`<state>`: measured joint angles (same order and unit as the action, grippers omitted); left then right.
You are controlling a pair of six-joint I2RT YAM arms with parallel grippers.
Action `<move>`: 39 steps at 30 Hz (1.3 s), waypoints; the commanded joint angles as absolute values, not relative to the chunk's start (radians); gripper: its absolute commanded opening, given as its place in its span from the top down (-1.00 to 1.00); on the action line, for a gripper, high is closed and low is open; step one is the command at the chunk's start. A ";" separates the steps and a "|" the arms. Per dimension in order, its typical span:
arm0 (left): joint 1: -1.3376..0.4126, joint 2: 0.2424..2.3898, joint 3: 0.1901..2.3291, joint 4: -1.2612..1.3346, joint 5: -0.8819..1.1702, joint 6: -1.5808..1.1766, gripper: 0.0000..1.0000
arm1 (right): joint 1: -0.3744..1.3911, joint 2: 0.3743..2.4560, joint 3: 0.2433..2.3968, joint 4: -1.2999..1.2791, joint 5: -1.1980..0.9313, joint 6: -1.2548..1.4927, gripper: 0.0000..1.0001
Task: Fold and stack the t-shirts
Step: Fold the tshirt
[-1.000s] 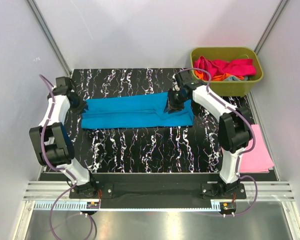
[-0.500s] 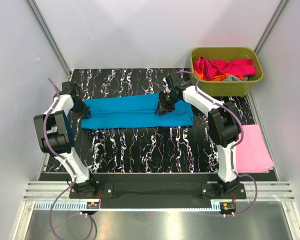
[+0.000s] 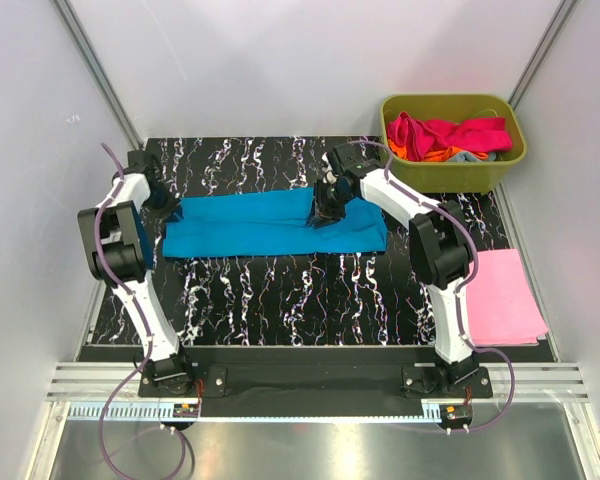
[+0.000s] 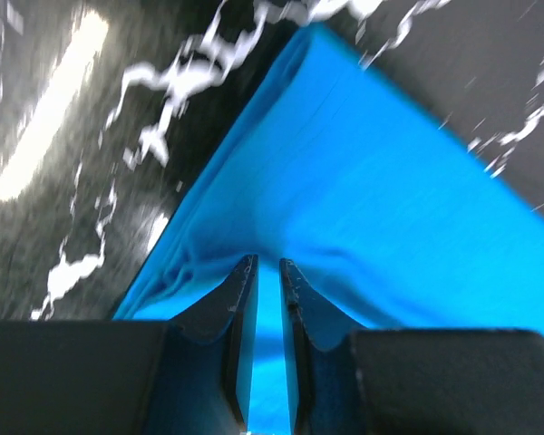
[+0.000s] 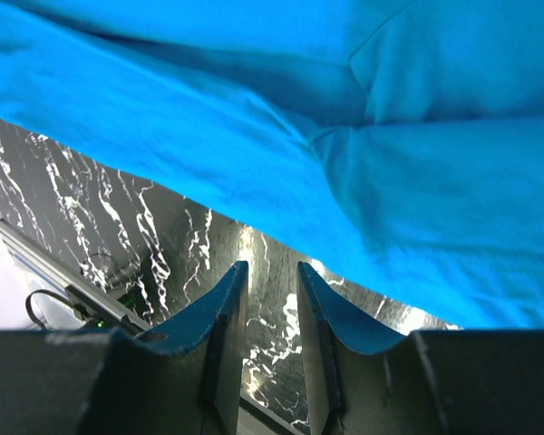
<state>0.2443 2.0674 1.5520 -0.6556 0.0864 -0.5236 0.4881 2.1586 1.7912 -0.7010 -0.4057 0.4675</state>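
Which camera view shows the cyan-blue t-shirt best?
The top external view: the cyan-blue t-shirt appears almost whole, folded into a long band on the table. The left wrist view gives only one end, lying under the left pincer. The right wrist view gives only a creased part and one edge.

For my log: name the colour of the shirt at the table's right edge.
That shirt is light pink, plain; top external view.

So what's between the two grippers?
The cyan t-shirt, folded into a long strip, fills the stretch from left gripper to right gripper; top view shows it.
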 commanded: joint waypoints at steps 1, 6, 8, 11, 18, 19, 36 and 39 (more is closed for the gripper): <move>0.249 2.088 1.628 -0.640 0.106 -0.512 0.57 | 0.497 2.194 1.847 -0.707 -0.413 0.466 0.31; 0.247 1.978 1.565 -0.658 0.100 -0.491 0.45 | 0.497 2.227 1.887 -0.712 -0.426 0.477 0.31; 0.247 1.906 1.514 -0.655 0.092 -0.491 0.39 | 0.497 2.235 1.891 -0.710 -0.423 0.485 0.31; 0.239 1.790 1.413 -0.646 0.084 -0.498 0.38 | 0.497 2.246 1.898 -0.710 -0.413 0.489 0.31; 0.242 1.763 1.292 -0.615 0.103 -0.517 0.44 | 0.499 2.246 1.891 -0.710 -0.403 0.514 0.31; 0.245 1.769 1.279 -0.598 0.092 -0.512 0.44 | 0.497 2.249 1.890 -0.710 -0.405 0.518 0.31; 0.328 1.813 1.235 -0.604 -0.008 -0.454 0.49 | 0.508 2.292 1.799 -0.696 -0.351 0.500 0.31; 0.284 1.776 1.278 -0.646 -0.026 -0.468 0.49 | 0.509 2.283 1.792 -0.698 -0.334 0.486 0.31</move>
